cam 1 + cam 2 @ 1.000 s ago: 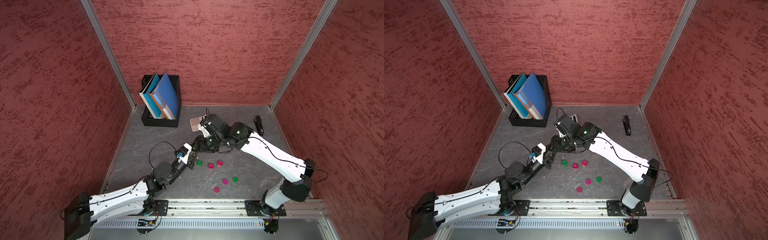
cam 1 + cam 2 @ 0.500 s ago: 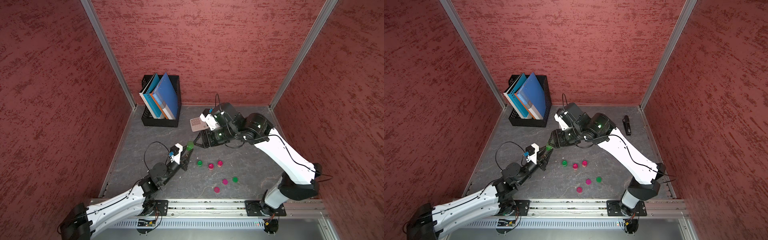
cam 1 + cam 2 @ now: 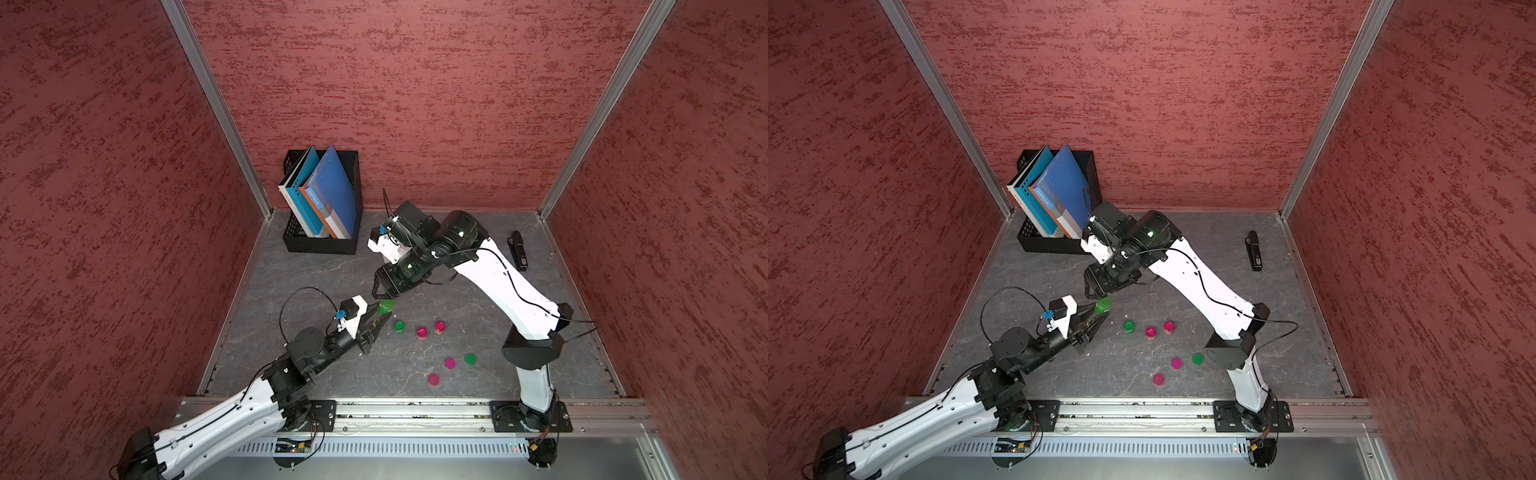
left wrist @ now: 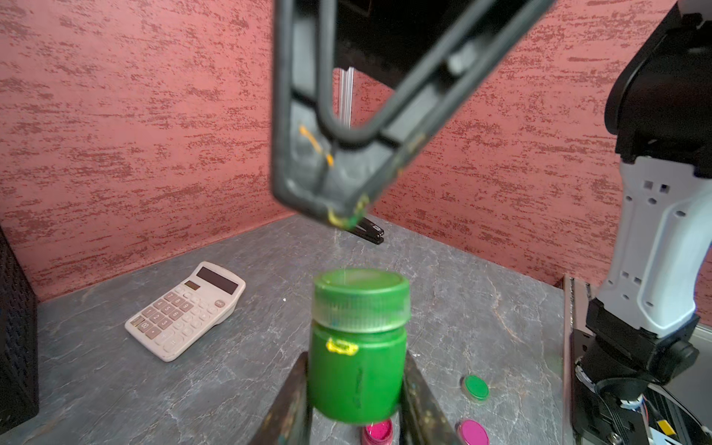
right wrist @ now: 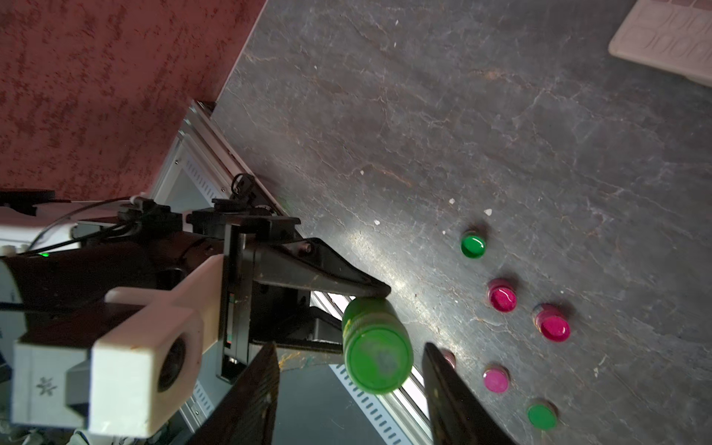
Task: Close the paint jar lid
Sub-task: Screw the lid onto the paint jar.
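Now, green jar [image 4: 356,370]: up off the table [image 3: 457,299], pinched around its body, upright in the left wrist view, and right at the tip of the left arm in both top views.
lid [image 4: 360,300]: sitting on top of the green jar, green top with a ribbed, paler skirt; how tightly it is seated I cannot tell.
left gripper [image 4: 354,385]: clamped on the green jar, 1 finger [image 4: 287,404] pressed to each side of the body, below the lid.
right gripper [image 3: 381,294]: jaws apart, nothing in them! It hangs just above the lid. In the right wrist view the lid shows between the 2 fingers [image 5: 254,393] with a gap on each side, no contact.
row of 3 on the table: open green jar [image 3: 399,327], pink jar [image 3: 421,332] and second pink jar [image 3: 439,327], side by side, just beside the left gripper's tip.
loose caps: pink cap [image 3: 450,363], green cap [image 3: 470,358] and another pink cap [image 3: 433,379], lying flat, nearer the front rail and apart from the row.
calculator [image 4: 185,308]: flat on the table, keys up, well apart from the jars.
stapler [image 3: 517,250]: black, lying near the far right wall.
file rack [image 3: 320,245]: black, in the far left corner, books leaning inside it.
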### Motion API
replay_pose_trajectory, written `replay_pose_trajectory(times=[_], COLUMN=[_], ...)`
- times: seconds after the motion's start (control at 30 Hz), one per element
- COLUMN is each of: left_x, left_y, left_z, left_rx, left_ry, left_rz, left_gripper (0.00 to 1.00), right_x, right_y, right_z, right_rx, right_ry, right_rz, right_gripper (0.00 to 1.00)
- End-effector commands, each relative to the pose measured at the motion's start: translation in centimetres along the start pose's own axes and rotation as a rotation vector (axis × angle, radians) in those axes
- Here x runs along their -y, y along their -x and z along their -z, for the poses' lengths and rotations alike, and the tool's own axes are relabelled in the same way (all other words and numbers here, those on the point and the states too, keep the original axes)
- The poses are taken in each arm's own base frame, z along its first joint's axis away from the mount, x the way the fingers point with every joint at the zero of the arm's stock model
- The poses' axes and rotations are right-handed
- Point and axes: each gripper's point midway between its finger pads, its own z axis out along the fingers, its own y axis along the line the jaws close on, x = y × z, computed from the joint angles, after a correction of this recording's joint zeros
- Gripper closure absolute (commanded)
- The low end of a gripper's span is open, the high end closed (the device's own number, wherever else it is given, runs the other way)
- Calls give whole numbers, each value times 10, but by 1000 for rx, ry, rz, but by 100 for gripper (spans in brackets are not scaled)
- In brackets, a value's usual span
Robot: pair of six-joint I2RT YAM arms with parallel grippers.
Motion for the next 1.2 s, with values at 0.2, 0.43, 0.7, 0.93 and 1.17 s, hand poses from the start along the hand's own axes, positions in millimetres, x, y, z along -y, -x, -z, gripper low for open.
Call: replay_pose_trajectory(times=[0.2,0.43,0.7,0.93,1.17], left_x=[5,6,7,8,7], left_y=[18,23,22,22,23], left_z=[0,1,-1,-1,-1], left_rx=[32,33,26,25,28], left_ry=[-24,-28,-33,-39,-38], left_rz=[2,-6,-6,0,-3], left_gripper=[74,74,74,74,74], right_x=[12,11,11,10,9], right_y=[-55,-62,-61,-56,-54], right_z=[16,10,4,4,2], right_rx=[-184,-216,-219,-199,-193], right_ry=[-38,-22,-10,-6,-2], right_rz=[-21,-21,-20,-16,-16], right_gripper=[52,56,57,57,58])
